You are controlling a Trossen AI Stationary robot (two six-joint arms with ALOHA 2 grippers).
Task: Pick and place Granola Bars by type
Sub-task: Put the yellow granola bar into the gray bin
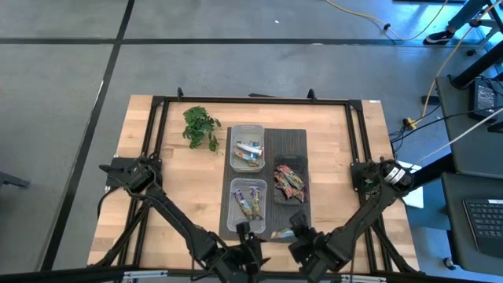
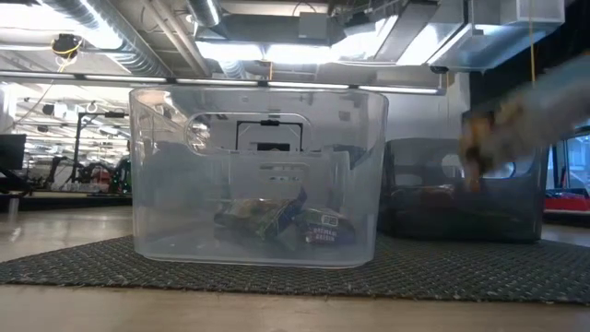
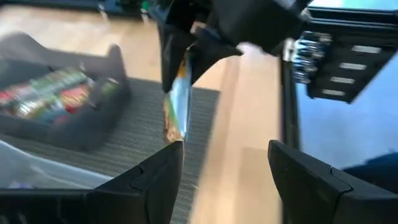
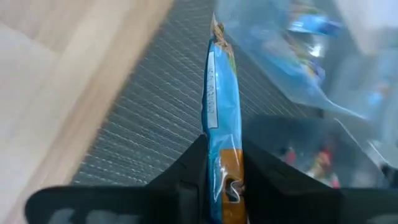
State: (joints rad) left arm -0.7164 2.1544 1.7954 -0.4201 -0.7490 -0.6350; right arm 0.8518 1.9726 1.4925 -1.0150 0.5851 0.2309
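Observation:
My right gripper (image 4: pixel 225 158) is shut on a blue granola bar with a brown end (image 4: pixel 222 93), held above the near edge of the dark mat (image 1: pixel 287 141). The low view shows that bar blurred at upper right (image 2: pixel 516 111). My left gripper (image 3: pixel 227 158) is open and holds nothing; it sits beside the right gripper at the table's near edge (image 1: pixel 245 236), by the near clear tub (image 1: pixel 246 200). That tub holds several bars (image 2: pixel 277 221). The far clear tub (image 1: pixel 246 147) holds blue bars. A dark tub (image 1: pixel 288 179) holds red and green bars (image 3: pixel 46 93). My right gripper pinches the blue bar between its two fingers (image 4: pixel 193 165) at its brown end (image 4: pixel 227 171). The fingers lie along the bar, and the rest of it sticks out past the fingertips. In the left wrist view the bar (image 3: pixel 177 106) hangs below the gripper, lifted clear of the mat.
A leafy green sprig (image 1: pixel 200 126) lies on the bare wood left of the far tub. A black frame (image 1: pixel 251 100) runs around the table's edges. Bare wood lies to the left (image 1: pixel 165 196) and right (image 1: pixel 338 196) of the mat.

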